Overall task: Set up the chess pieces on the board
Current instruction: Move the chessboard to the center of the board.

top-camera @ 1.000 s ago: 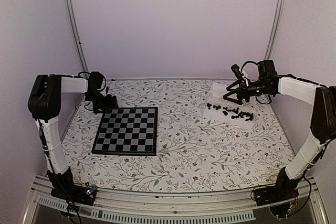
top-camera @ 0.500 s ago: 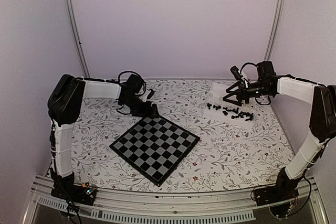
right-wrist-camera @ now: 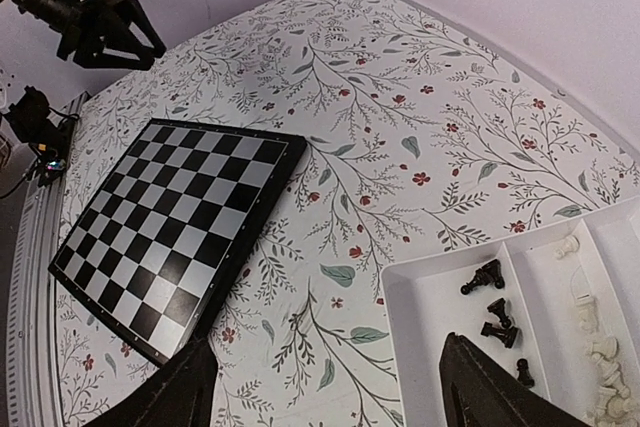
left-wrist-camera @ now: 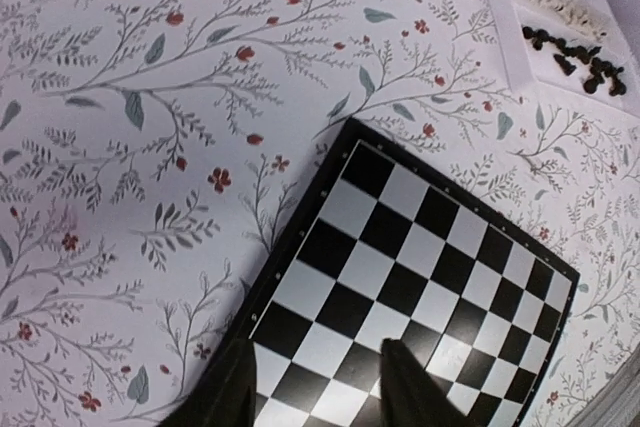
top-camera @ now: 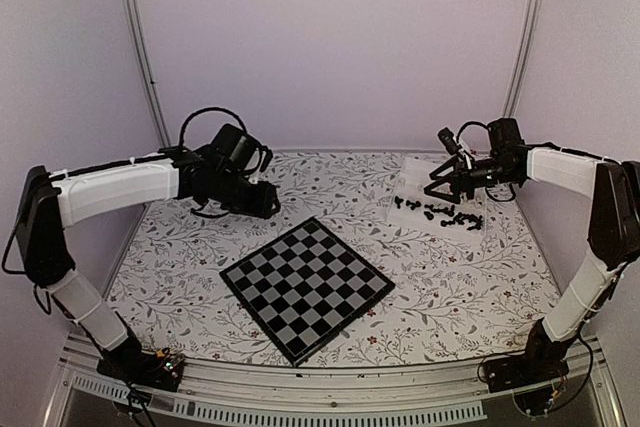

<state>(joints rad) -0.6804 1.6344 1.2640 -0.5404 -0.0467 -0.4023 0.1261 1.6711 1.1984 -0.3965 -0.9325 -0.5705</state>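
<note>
The left hand (top-camera: 263, 200) hangs over the flower-patterned surface (top-camera: 460, 282), its two dark fingers (left-wrist-camera: 238, 392) spread apart with nothing between them, so it is open and empty. Just below and ahead of this hand lies the board (top-camera: 308, 287), flat on the surface and turned so that one corner points toward the hand; in the left wrist view its dark border and checks (left-wrist-camera: 420, 277) run under the fingertips and stretch away from them. No piece stands on any square. Well off to the right, the right hand (top-camera: 441, 185) hovers with its fingers (right-wrist-camera: 165, 397) also held wide and gripping nothing. Directly under and just beyond it sits the white tray (top-camera: 420, 169), divided into compartments: the black chess pieces (top-camera: 440, 212) lie scattered in one, and the cream-white pieces (right-wrist-camera: 600, 362) lie in the next compartment, farther from the board.
</note>
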